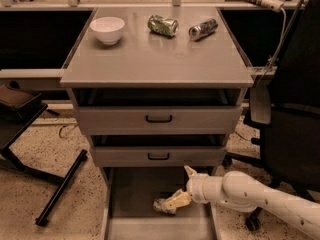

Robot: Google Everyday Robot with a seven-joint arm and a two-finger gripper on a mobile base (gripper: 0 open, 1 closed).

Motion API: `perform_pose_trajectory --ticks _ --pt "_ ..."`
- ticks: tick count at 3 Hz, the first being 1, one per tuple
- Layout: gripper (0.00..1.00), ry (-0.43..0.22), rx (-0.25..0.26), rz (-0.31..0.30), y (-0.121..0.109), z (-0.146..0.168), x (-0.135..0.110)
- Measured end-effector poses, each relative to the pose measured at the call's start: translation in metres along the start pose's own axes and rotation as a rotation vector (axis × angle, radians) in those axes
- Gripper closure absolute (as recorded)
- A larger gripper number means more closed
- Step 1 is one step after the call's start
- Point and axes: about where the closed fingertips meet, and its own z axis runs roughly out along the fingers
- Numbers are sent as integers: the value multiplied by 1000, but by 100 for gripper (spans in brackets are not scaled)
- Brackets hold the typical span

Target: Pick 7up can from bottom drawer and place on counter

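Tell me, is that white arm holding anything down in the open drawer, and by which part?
Nothing looks held yet. The end effector is open in the bottom drawer; one finger touches the right end of the 7up can.
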Motion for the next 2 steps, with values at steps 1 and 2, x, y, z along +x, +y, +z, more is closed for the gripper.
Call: perform_pose_trajectory --ticks 1,2 --pt "0 9 -4 10 -1 27 24" --pt "0 57 16 48 -17 69 74"
